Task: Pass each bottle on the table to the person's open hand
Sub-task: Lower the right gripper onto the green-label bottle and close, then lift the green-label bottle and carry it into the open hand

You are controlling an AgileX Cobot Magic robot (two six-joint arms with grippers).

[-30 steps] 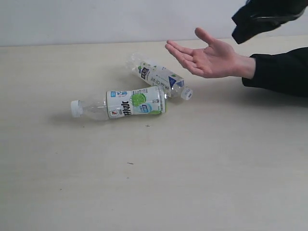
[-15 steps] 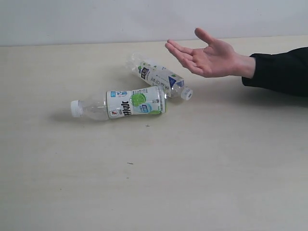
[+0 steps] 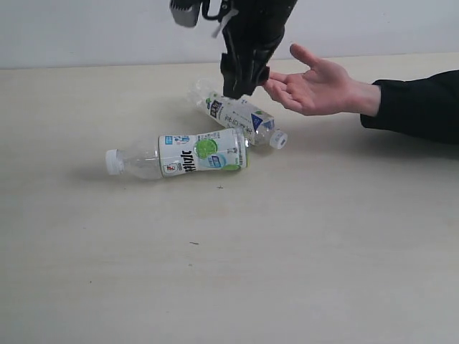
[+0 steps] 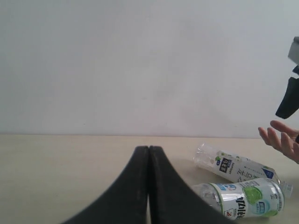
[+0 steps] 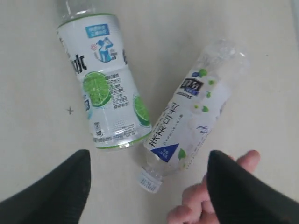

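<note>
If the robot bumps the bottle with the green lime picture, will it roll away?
Probably. The lime bottle lies on its side on the flat table, and it is round, so a nudge would likely roll it. It looks clear and empty, so it is probably light and might squash when squeezed.

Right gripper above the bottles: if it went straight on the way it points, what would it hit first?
Probably the flower-print bottle, near its cap; the open right gripper aims there, though the person's hand is close by.
</note>
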